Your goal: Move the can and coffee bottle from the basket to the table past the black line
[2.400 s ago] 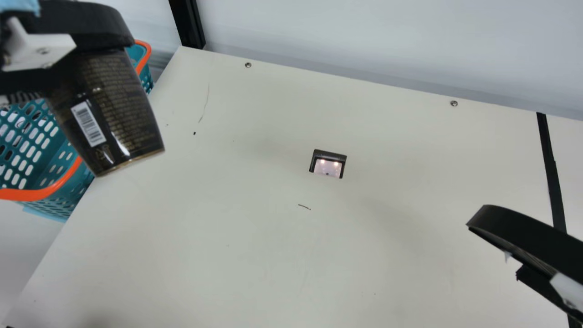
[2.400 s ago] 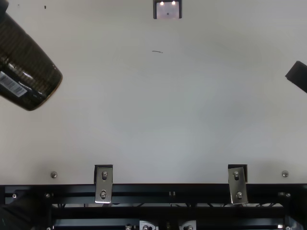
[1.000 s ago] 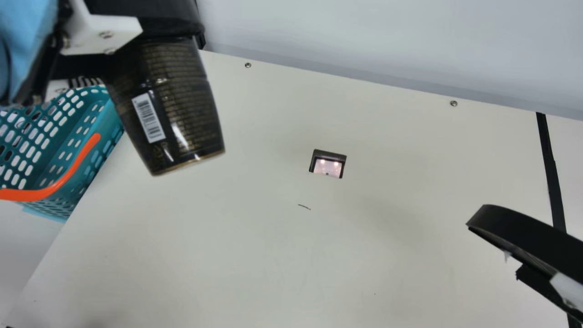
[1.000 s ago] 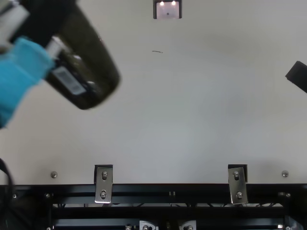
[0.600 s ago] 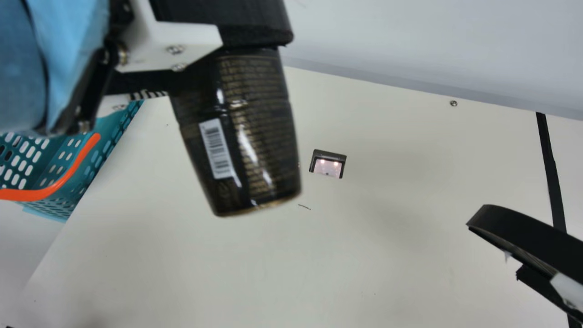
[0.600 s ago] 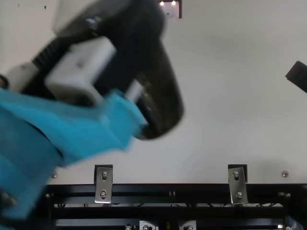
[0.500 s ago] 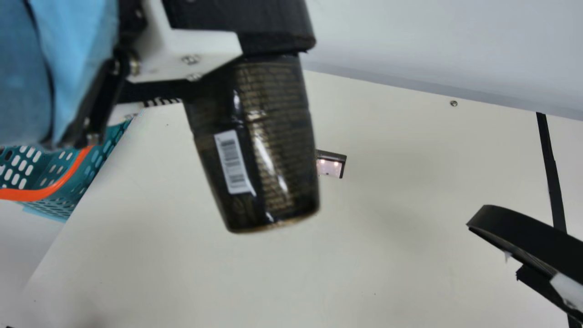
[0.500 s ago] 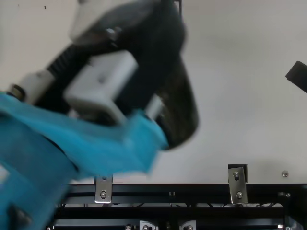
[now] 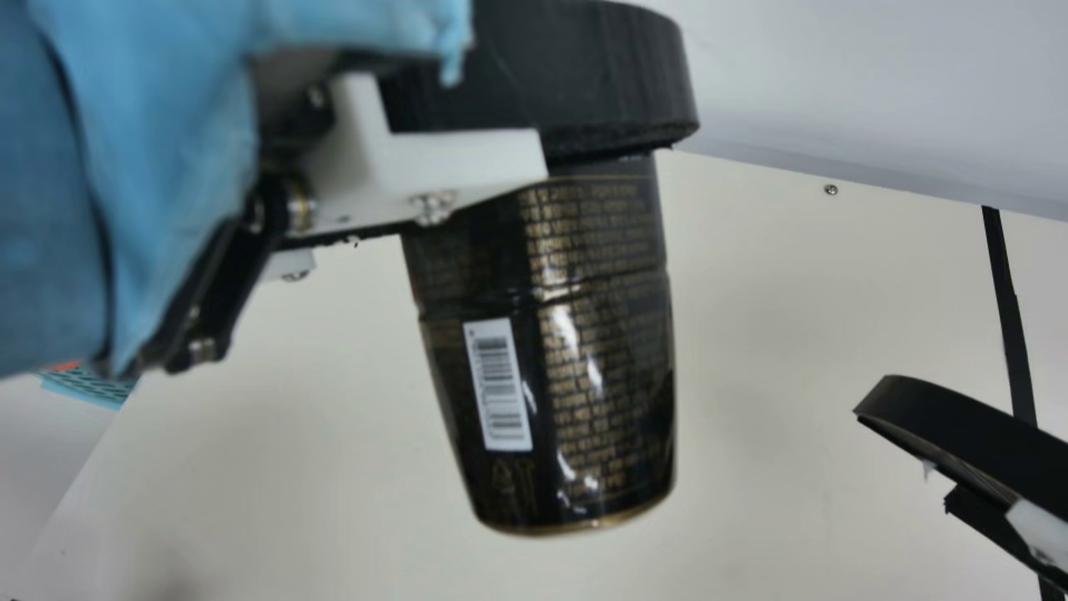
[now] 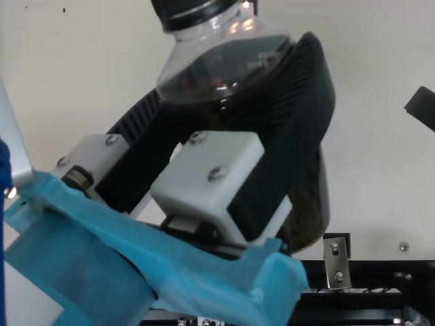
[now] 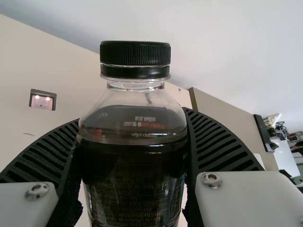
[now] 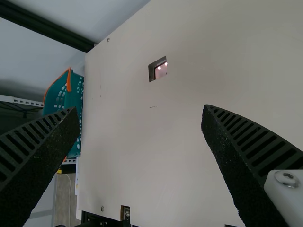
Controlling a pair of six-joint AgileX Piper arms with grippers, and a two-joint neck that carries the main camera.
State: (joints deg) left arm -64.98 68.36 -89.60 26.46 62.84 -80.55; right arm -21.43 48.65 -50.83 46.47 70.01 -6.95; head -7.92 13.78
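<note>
In the top view my left gripper [image 10: 232, 76] is shut around the coffee bottle [image 10: 221, 64], cap end up and tilted. The main view has the dark lower part of the bottle [image 9: 584, 376] hanging over the cream table [image 9: 768, 517], left of the black line [image 9: 1008, 309]. Both ribbed fingers of my left gripper [image 11: 132, 137] press on the bottle [image 11: 135, 170] in the left wrist view. My right gripper [image 9: 943, 451] is near the black line, partly covering it. The right wrist view shows my right gripper [image 12: 140, 113] open, with nothing between its fingers.
The teal basket [image 12: 73, 97] with orange handles stands beyond the table's far side edge in the right wrist view; its corner [image 9: 92, 386] peeks out under my left arm in the main view. A small lit square fixture [image 12: 160, 71] sits in the table. A pale wall borders the back.
My left gripper has carried the bottle rightwards from beside the basket to over the table, appearing larger in the main view. More of the basket is now covered by that arm. My right gripper stayed still.
</note>
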